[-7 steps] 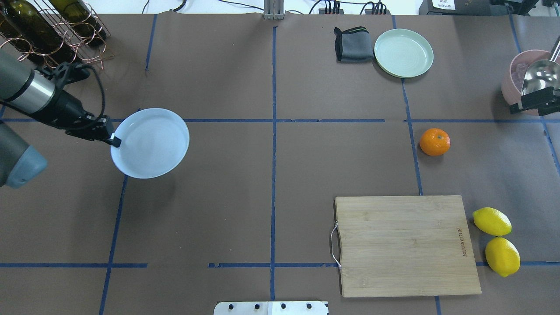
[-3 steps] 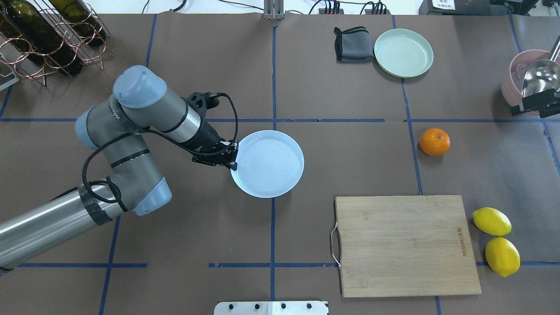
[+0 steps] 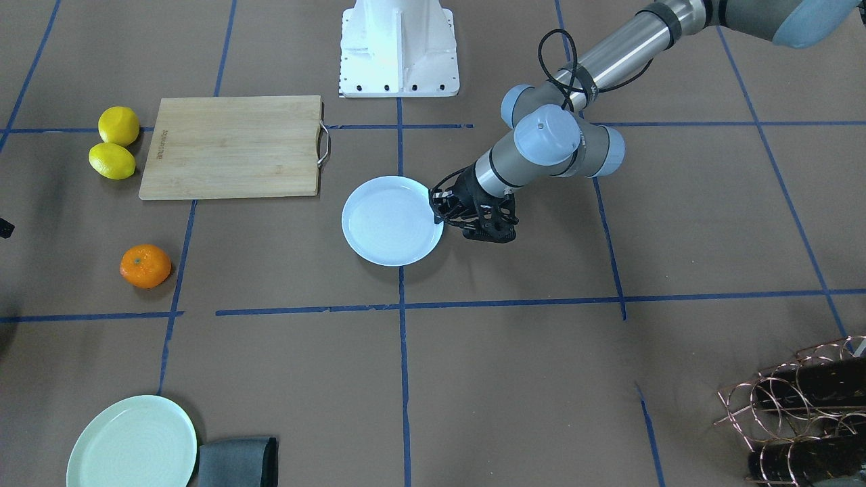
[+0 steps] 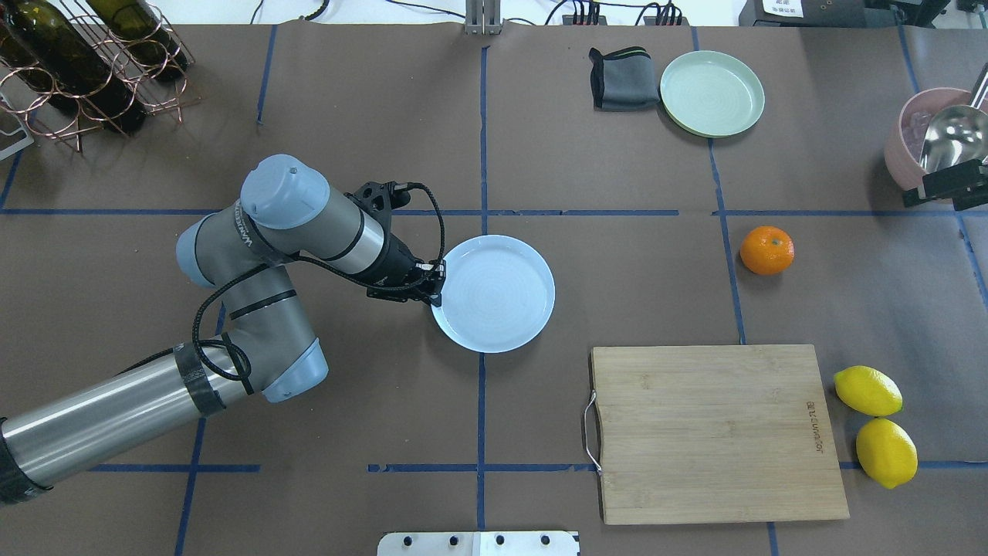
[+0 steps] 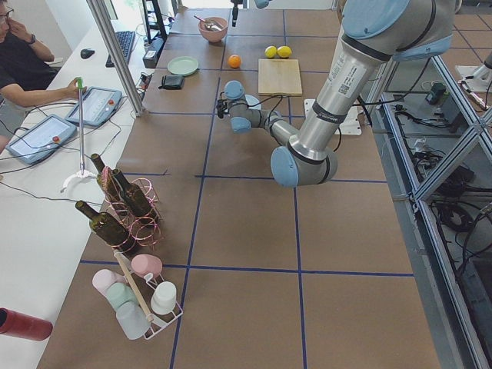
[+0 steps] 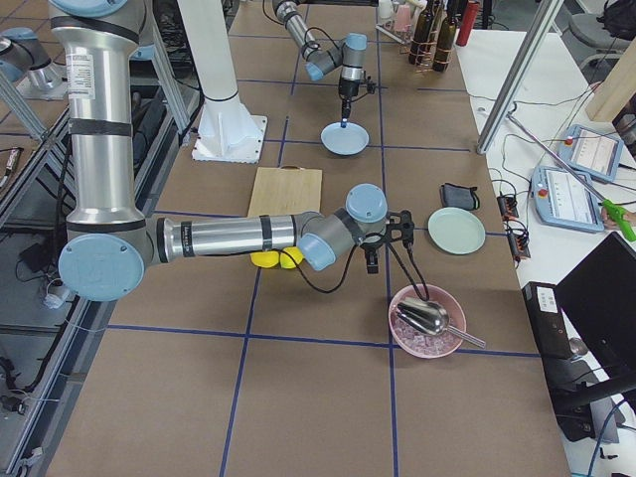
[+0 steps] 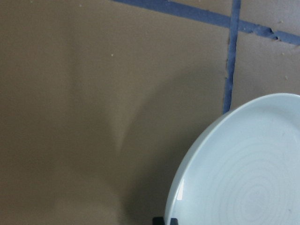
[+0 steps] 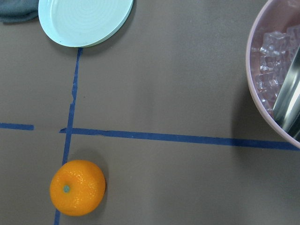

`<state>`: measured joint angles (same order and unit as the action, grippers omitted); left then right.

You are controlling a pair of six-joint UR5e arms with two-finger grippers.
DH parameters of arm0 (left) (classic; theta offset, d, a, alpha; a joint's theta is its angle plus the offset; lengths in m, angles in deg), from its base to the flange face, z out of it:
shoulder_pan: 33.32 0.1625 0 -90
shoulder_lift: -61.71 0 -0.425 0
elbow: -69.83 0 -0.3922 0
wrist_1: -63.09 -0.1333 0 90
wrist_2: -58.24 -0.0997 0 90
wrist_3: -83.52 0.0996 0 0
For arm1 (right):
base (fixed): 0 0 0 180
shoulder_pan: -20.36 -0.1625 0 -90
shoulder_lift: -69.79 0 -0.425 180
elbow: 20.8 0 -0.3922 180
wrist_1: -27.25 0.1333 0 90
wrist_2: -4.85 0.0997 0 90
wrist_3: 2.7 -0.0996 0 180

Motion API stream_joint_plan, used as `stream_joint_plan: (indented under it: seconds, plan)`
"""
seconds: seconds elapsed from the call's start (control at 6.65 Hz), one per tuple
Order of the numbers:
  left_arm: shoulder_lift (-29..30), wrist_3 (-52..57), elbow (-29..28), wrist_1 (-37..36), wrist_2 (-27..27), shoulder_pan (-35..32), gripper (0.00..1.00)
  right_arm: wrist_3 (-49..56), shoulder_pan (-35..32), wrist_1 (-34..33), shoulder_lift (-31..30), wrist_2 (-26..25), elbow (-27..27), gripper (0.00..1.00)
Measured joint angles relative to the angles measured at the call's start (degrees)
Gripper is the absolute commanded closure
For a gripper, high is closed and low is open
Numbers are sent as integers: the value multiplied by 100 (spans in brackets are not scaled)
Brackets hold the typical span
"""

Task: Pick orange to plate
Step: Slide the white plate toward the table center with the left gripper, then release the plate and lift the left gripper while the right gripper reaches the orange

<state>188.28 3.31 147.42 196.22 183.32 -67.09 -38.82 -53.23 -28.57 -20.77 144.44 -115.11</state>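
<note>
The left fingers (image 4: 437,289) clamped the plate (image 4: 498,297) at its 9 o'clock rim; the orange (image 4: 766,250) sat unpicked on the surface (image 4: 633,262), well apart toward 3 o'clock; right fingers (image 4: 945,187) wide open.

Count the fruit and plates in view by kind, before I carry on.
Orange: 1
Lemons: 2
Plates: 2, the pale blue plate and the mint-green plate
Total: 5

- Left arm stretches toward the table's middle, elbow bent, with the left gripper (image 4: 437,289) pinching the plate (image 4: 502,297) at its rim.
- Right gripper (image 4: 940,185) hovers at the far right; its jaws stand wide open.
</note>
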Motion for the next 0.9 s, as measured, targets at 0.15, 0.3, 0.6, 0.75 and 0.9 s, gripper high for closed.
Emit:
stream_joint_plan:
  seconds: [0.15, 0.3, 0.6, 0.75, 0.9]
  plan:
    - [-5, -6, 51, 20, -13, 14, 11, -2, 2, 1, -1, -7, 0, 0]
    - [-16, -8, 169, 26, -19, 8, 5, -8, 2, 1, 1, -14, 0, 0]
    - [-117, -49, 515, 27, -26, -74, 0, -65, 77, -3, 28, -38, 1, 0]
    - [-349, -140, 924, 23, -24, -163, 0, -145, 236, -1, 63, -104, 1, 0]
    - [-673, -223, 1476, 21, -18, -273, 0, -421, 494, 3, 120, -279, -38, 0]
